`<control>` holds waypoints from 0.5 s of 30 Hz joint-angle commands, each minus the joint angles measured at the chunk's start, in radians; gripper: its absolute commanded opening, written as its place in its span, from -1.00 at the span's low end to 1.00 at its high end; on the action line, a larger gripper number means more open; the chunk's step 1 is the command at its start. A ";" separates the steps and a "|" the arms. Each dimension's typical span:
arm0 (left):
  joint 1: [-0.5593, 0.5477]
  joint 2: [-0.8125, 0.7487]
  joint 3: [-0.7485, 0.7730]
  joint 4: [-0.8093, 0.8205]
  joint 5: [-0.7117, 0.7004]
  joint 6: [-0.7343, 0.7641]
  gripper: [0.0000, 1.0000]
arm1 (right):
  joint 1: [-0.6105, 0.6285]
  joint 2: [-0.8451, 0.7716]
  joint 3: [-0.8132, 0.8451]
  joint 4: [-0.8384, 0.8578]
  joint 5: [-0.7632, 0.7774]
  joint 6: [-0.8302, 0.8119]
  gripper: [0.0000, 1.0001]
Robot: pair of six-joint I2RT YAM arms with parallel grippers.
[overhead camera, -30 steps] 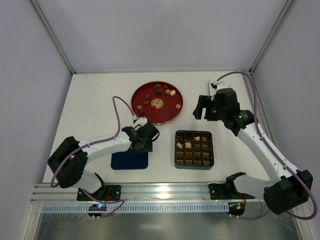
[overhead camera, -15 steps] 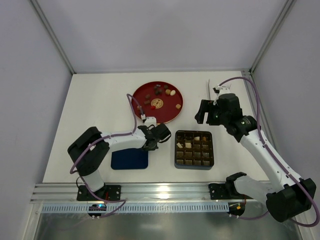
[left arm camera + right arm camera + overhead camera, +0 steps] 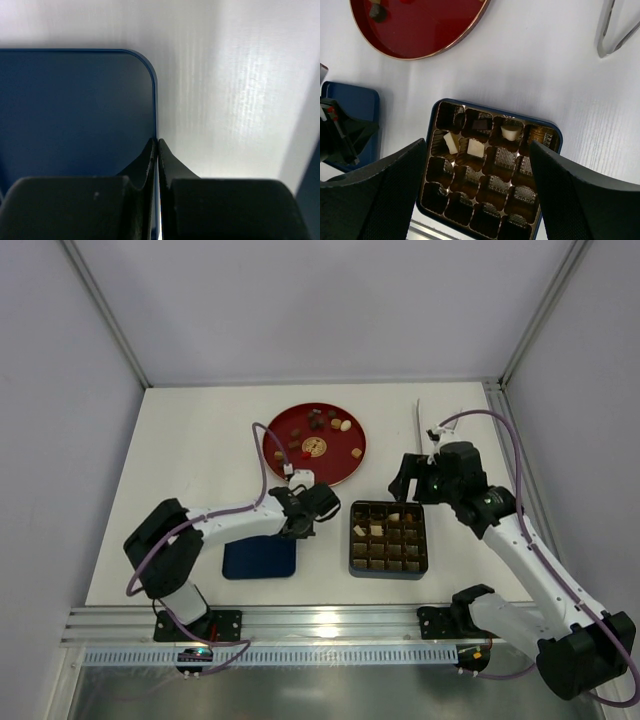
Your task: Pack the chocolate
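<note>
Several small chocolates (image 3: 330, 423), dark, brown and cream, lie on the red plate (image 3: 275, 455). A few more sit in the far cells of the brown gridded tray (image 3: 388, 573), cream ones among them (image 3: 475, 148). My right gripper (image 3: 408, 480) hangs open above the tray's far edge with nothing in it. The right wrist view shows the tray (image 3: 555, 131) between its fingers (image 3: 477, 150). My left gripper (image 3: 305, 518) is shut. In the left wrist view its fingertips (image 3: 156, 141) pinch the right edge of the dark-blue lid (image 3: 75, 115).
The blue lid (image 3: 258, 560) lies flat left of the tray. Metal tongs (image 3: 419, 420) rest at the back right, beyond the right gripper. The plate (image 3: 420, 30) sits far-left of the tray, with several dark chocolates (image 3: 376, 12) showing. White walls enclose the table.
My left gripper has closed and shifted right, from above the lid toward the tray. The right gripper has come nearer and lower, over the tray's far edge, still open.
</note>
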State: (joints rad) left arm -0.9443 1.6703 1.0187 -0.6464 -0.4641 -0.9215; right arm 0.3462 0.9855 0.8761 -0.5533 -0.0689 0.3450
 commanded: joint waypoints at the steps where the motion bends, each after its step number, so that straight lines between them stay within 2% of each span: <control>1: -0.004 -0.110 0.101 -0.073 0.016 0.078 -1.00 | 0.005 -0.045 -0.049 0.071 -0.074 0.032 0.67; 15: -0.001 -0.208 0.227 -0.154 0.084 0.111 -0.99 | 0.007 -0.113 -0.215 0.210 -0.213 0.117 0.65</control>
State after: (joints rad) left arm -0.9443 1.5066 1.1919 -0.7662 -0.3855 -0.8288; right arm 0.3462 0.9043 0.6727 -0.4290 -0.2325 0.4328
